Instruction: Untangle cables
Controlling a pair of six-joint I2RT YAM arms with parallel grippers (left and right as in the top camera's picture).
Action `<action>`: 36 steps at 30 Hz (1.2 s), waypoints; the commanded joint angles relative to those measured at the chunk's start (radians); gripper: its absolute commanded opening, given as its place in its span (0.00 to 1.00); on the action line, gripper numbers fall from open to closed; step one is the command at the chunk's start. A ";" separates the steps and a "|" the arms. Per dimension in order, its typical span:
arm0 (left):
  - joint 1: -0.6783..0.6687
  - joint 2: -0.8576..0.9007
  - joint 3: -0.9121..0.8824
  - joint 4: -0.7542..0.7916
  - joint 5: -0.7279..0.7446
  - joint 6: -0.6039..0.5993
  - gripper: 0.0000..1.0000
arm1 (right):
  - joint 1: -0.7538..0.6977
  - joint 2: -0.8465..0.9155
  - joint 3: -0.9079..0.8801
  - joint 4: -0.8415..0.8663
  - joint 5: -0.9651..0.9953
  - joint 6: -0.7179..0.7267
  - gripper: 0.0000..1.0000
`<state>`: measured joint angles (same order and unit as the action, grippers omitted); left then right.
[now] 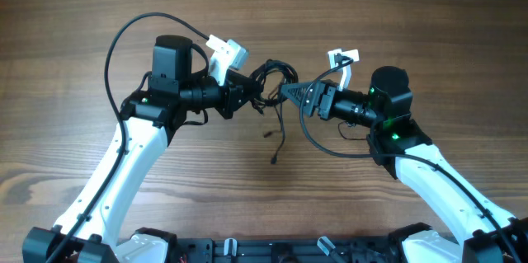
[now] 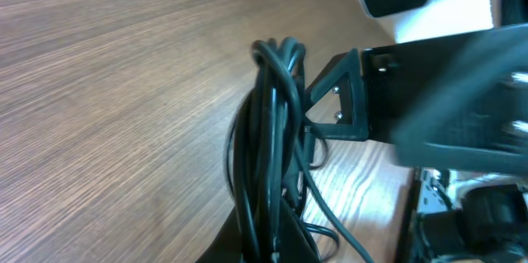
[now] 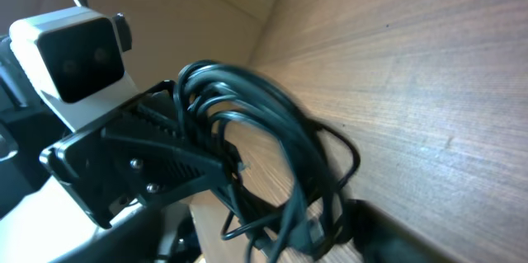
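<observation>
1. Your overhead camera looks straight down at the desk [image 1: 396, 16] from well above.
2. Your left wrist camera faces right, very near the cables [image 2: 268, 156].
3. Your right wrist camera faces left, equally near; all three views share that bundle.

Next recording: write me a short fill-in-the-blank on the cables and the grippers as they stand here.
1. The cables are ___ in colour.
2. Counting the left gripper and the right gripper, ___ gripper holds the cables.
3. In the overhead view, a loose plug end trails toward the picture's ___ edge.
4. The table shows a ___ grain.

Missing words: black; one; bottom; wood.
</observation>
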<state>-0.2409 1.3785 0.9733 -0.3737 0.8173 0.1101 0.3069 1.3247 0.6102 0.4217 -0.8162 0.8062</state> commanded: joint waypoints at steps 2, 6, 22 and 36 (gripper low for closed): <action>0.015 0.009 0.012 0.005 -0.066 -0.047 0.04 | -0.003 0.007 0.000 -0.035 0.060 -0.020 1.00; 0.030 0.009 0.012 0.004 -0.161 -0.133 0.04 | -0.003 0.007 0.000 -0.081 0.066 -0.021 1.00; 0.035 0.009 0.012 0.012 -0.066 -0.141 0.04 | 0.012 0.041 -0.002 -0.205 0.196 -0.649 0.79; 0.035 0.009 0.012 0.039 0.024 -0.141 0.04 | 0.076 0.151 -0.002 -0.064 0.116 -0.593 0.06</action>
<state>-0.2100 1.3785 0.9733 -0.3531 0.8104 -0.0219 0.3809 1.4624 0.6098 0.3515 -0.6312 0.1967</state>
